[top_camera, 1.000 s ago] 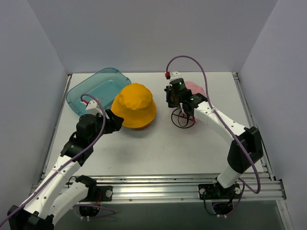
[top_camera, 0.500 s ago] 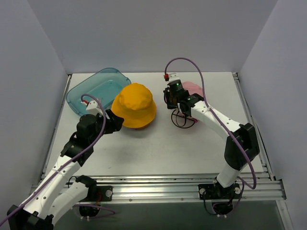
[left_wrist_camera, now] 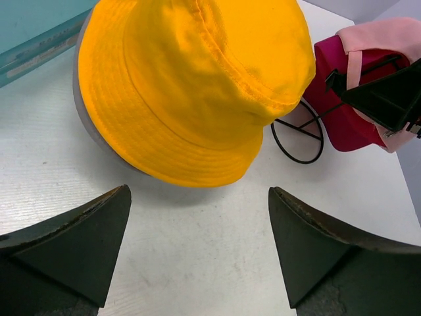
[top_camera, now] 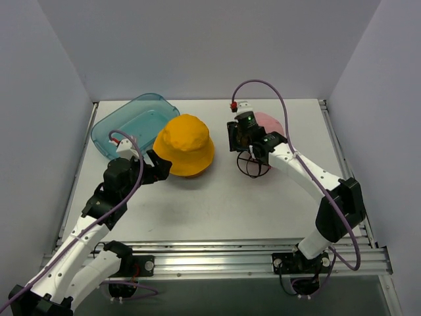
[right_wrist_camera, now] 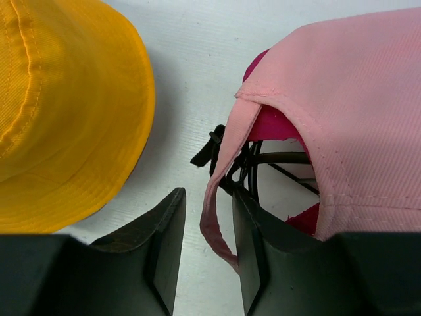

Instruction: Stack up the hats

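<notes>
A yellow-orange bucket hat [top_camera: 184,146] [left_wrist_camera: 197,85] [right_wrist_camera: 59,112] sits at mid-table over a grey cap, whose rim [left_wrist_camera: 80,122] shows at the hat's left. A light pink cap [top_camera: 268,122] [right_wrist_camera: 355,105] lies over a magenta cap [left_wrist_camera: 342,122] [right_wrist_camera: 276,125] on a black wire stand [top_camera: 253,164]. My left gripper [top_camera: 160,170] [left_wrist_camera: 197,253] stands wide open just short of the bucket hat's brim, holding nothing. My right gripper [top_camera: 240,137] [right_wrist_camera: 207,253] is open, and the pink cap's back strap [right_wrist_camera: 214,217] hangs loose between its fingers.
A translucent teal-blue tub [top_camera: 131,122] [left_wrist_camera: 39,33] stands at the back left, right behind the bucket hat. The black wire stand's ring [left_wrist_camera: 299,141] rests on the table under the front of the pink cap's pile. Grey walls close in the table on three sides.
My right gripper has opened off the pink cap's strap and shifted slightly right. My left gripper has opened wider beside the bucket hat.
</notes>
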Controlling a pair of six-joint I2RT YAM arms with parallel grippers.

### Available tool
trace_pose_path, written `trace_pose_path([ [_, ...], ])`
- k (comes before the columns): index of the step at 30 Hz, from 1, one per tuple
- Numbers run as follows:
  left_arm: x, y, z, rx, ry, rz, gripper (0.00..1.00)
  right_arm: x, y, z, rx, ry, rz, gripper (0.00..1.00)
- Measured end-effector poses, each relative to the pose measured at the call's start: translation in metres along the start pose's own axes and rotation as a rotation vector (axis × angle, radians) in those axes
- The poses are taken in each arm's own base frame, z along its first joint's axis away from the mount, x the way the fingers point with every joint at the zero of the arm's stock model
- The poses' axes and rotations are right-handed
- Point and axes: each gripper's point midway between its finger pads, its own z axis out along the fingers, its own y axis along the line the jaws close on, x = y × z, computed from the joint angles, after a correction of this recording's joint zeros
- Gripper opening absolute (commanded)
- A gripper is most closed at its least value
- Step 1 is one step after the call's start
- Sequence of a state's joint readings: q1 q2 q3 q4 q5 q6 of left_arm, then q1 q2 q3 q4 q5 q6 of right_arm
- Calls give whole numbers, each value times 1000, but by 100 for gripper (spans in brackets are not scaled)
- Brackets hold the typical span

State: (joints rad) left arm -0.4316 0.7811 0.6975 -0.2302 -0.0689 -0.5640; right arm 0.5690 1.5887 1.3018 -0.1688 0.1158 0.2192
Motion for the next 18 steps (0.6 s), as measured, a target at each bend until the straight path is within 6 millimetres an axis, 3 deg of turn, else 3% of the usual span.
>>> trace_pose_path([
  [7, -2, -4, -4, 5, 13, -9, 94, -11, -1, -8, 8, -15, 2, 35],
  [14, -44, -42, -12, 90, -39, -10, 94, -45, -9, -28, 40, -85, 20, 41],
  [18, -52, -60, -10, 128, -32, 0, 94, -54, -15, -34, 64, -101, 24, 43],
])
